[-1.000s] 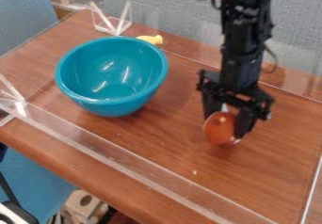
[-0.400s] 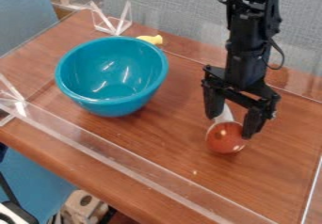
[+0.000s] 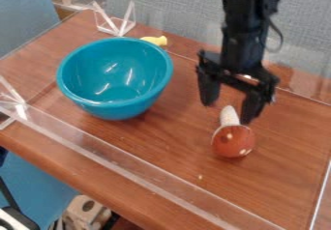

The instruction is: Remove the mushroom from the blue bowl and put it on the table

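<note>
The pincer hangs pointing down with its jaws spread wide and nothing between them, a little above the mushroom. The mushroom lies on its side on the desk, red-orange cap toward the near edge and pale stem pointing up toward the pincer, free of any grip. Well to its left stands the blue bowl, empty inside. Judging by this, the task is not yet done: the mushroom is on the desk, not in the bowl, and the arm still has to come back down to it.
</note>
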Robot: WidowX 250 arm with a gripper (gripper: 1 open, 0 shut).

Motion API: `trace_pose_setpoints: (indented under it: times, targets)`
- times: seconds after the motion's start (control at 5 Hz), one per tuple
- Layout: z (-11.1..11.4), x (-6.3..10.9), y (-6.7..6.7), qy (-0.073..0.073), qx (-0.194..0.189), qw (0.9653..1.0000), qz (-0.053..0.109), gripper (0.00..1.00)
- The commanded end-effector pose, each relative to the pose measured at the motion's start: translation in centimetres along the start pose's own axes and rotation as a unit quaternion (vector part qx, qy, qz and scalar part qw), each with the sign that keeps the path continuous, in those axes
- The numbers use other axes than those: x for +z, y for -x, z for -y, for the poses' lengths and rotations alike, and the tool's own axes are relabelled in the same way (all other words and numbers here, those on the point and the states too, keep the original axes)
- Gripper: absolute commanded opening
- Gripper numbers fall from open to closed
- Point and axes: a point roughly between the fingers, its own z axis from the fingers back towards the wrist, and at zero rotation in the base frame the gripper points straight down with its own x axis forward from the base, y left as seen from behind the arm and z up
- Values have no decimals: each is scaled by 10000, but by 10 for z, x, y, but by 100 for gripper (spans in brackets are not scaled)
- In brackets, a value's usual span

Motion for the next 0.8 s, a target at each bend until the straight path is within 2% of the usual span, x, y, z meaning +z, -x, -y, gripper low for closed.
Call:
trace_pose_setpoints:
  times: [0.0,0.2,0.6]
  targets:
    - [-11,23,5,-37,66,9996,277,100]
    - [-14,28,14,-35,37,9996,271,100]
    - [-17,22,7,10,511,9984,239,100]
